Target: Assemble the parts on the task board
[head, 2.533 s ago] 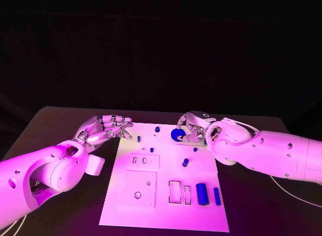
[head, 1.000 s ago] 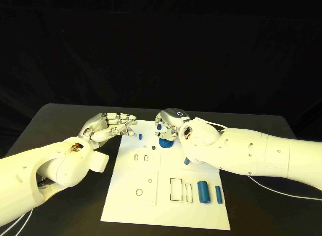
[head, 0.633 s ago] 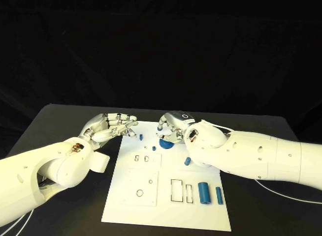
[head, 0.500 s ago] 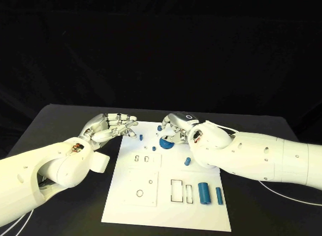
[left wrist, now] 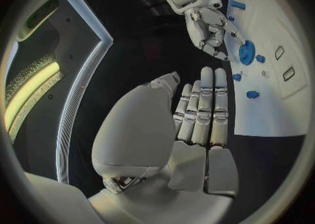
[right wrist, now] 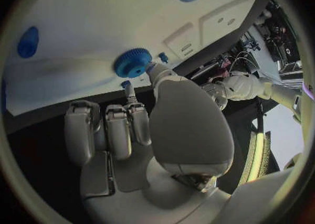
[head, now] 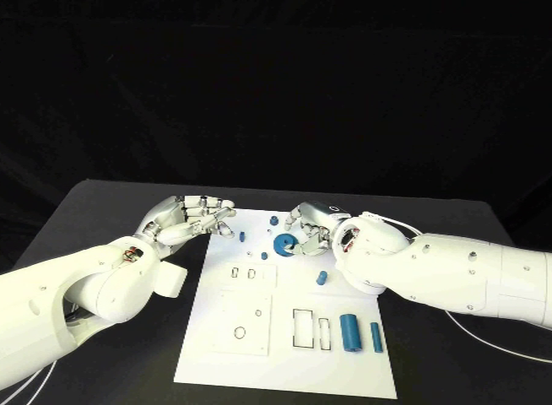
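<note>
Both hands near board's (head: 289, 354) 12 o'clock edge: right hand (head: 312, 226) touching blue gear (head: 284, 244), grip unclear; left hand (head: 188, 218) empty, fingers loosely spread.

Even white light falls from above in the head view; the flat white rectangular task board (head: 289, 337) is bright and crisp against the matt black desk (head: 94, 211) and the dark backdrop; shadows are faint; both wrist views bend straight edges at their rims; a glowing strip lights the left wrist view's edge.
</note>
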`<state>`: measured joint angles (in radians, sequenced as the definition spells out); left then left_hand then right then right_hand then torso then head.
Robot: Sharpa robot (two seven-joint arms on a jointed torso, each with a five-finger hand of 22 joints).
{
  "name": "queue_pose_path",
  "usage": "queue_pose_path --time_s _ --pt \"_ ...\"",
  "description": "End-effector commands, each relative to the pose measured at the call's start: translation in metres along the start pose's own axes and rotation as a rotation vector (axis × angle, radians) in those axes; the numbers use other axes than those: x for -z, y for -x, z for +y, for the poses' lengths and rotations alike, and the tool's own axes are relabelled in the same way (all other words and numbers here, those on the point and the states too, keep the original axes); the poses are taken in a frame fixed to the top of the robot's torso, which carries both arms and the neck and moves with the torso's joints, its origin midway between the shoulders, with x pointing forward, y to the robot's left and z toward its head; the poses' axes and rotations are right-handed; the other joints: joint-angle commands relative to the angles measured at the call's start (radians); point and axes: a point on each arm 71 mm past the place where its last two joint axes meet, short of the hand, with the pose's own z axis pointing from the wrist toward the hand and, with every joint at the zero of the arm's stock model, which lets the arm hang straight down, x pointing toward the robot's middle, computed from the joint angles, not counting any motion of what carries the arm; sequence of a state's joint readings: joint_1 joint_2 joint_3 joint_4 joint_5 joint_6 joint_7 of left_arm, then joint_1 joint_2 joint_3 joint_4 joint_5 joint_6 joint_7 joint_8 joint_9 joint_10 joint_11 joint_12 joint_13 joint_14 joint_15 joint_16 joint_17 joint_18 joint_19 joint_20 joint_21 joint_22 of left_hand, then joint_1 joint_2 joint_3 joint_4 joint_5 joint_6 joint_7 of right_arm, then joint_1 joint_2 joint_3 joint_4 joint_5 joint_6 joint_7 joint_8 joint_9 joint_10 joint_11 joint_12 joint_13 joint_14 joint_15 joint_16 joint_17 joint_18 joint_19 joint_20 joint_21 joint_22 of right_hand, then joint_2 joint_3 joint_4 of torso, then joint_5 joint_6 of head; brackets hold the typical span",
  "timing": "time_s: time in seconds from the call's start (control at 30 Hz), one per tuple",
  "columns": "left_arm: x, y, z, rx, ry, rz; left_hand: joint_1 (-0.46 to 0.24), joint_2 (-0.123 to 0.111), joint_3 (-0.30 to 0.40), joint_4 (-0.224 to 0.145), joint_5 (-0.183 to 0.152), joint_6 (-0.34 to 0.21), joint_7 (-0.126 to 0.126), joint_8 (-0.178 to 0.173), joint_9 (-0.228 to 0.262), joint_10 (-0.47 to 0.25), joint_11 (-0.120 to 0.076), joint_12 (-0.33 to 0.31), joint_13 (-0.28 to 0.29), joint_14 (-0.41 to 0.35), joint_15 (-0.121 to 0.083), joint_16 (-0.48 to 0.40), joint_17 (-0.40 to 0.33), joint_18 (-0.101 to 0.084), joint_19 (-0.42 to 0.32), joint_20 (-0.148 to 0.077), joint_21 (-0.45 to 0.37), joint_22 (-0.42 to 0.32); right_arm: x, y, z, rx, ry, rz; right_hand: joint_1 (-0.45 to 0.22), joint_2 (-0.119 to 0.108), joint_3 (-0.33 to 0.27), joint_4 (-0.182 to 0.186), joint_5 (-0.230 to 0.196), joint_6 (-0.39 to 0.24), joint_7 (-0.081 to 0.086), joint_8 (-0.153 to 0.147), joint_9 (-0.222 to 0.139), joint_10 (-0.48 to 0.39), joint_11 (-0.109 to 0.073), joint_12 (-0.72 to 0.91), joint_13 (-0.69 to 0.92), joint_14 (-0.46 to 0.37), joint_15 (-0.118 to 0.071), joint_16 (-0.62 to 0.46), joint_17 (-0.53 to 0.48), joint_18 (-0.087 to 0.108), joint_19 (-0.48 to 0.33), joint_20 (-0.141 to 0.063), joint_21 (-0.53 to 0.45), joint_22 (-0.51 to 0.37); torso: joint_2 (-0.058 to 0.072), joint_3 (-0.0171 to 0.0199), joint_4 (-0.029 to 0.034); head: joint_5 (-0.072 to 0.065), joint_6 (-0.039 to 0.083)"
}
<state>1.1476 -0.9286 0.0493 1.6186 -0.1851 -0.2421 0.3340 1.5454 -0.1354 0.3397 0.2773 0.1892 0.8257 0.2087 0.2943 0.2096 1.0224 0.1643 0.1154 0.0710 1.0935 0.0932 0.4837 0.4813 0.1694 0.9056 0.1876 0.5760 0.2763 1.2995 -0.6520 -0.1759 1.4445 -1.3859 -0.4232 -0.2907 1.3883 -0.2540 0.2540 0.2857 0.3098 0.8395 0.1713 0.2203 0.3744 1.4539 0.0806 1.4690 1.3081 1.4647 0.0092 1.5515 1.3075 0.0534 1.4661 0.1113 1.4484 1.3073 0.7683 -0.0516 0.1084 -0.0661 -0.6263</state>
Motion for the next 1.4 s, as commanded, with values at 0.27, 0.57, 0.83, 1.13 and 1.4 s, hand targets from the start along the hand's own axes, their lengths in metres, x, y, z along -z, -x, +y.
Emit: queue_pose_path --time_s 0.27,0.57,0.83,1.13,1.4 --pt "-0.0007 -0.0028 -0.0011 0.009 -0.005 0.021 -0.010 0.003 0.005 0.000 -0.006 -0.007 0.028 0.002 0.001 0.000 0.004 -0.006 0.001 -0.008 0.001 0.004 0.001 0.009 -0.006 0.002 0.003 0.001 -0.0016 -0.0100 0.0013 -0.060 0.007 0.088 -0.002 0.013 -0.024 -0.002 -0.032 -0.008 0.003 -0.009 0.000 -0.003 0.010 -0.007 0.116 0.094 0.008 0.005 0.210 -0.015 0.009 0.009 -0.005 0.132 0.001 -0.0015 0.0016 -0.003 -0.002" --pt "-0.0006 -0.0024 -0.0010 0.009 -0.005 0.020 -0.010 0.003 0.005 0.000 -0.006 -0.007 0.028 0.002 0.001 0.000 0.004 -0.006 0.001 -0.008 0.001 0.004 0.001 0.009 -0.006 0.002 0.003 0.001 -0.0035 -0.0114 -0.0019 -0.062 -0.006 0.096 0.008 0.028 -0.025 -0.004 -0.028 0.002 0.002 -0.005 0.003 -0.001 0.009 -0.005 0.119 0.094 0.008 0.005 0.211 -0.015 0.009 0.010 -0.005 0.133 0.001 -0.0023 0.0019 -0.003 -0.007" --pt "-0.0005 -0.0018 -0.0009 0.008 -0.004 0.019 -0.012 0.002 0.008 0.000 -0.006 -0.010 0.029 0.002 0.002 -0.001 0.005 -0.008 0.001 -0.010 0.002 0.006 0.004 0.009 -0.009 0.003 0.006 0.003 -0.0045 -0.0112 -0.0019 -0.029 0.000 0.086 0.075 0.058 0.044 -0.039 -0.038 0.031 -0.003 0.004 0.010 0.001 0.003 -0.002 0.125 0.095 0.002 0.006 0.213 -0.015 0.010 0.006 -0.005 0.135 0.000 -0.0016 0.0021 -0.002 -0.007" --pt "-0.0005 -0.0011 -0.0007 0.008 -0.003 0.017 -0.012 0.002 0.008 0.000 -0.006 -0.010 0.029 0.002 0.002 -0.001 0.005 -0.008 0.001 -0.010 0.002 0.006 0.004 0.009 -0.009 0.003 0.006 0.003 -0.0046 -0.0113 0.0006 0.034 0.028 0.067 0.125 0.033 0.203 -0.126 -0.096 0.075 -0.010 0.024 0.015 0.009 -0.001 0.004 0.136 0.098 -0.003 0.011 0.230 -0.017 0.014 0.001 0.001 0.146 0.000 -0.0011 0.0015 -0.002 -0.007" --pt "-0.0006 -0.0008 -0.0004 0.007 -0.001 0.016 -0.012 0.002 0.008 0.000 -0.006 -0.010 0.029 0.002 0.002 -0.001 0.005 -0.008 0.001 -0.010 0.002 0.006 0.004 0.009 -0.009 0.003 0.006 0.003 -0.0026 -0.0104 0.0056 0.039 0.057 0.034 0.098 0.028 0.229 -0.136 -0.098 0.088 -0.012 0.033 0.019 0.013 -0.006 0.007 0.140 0.099 -0.005 0.011 0.232 -0.018 0.016 -0.001 0.003 0.149 0.001 -0.0013 0.0029 -0.001 -0.004"
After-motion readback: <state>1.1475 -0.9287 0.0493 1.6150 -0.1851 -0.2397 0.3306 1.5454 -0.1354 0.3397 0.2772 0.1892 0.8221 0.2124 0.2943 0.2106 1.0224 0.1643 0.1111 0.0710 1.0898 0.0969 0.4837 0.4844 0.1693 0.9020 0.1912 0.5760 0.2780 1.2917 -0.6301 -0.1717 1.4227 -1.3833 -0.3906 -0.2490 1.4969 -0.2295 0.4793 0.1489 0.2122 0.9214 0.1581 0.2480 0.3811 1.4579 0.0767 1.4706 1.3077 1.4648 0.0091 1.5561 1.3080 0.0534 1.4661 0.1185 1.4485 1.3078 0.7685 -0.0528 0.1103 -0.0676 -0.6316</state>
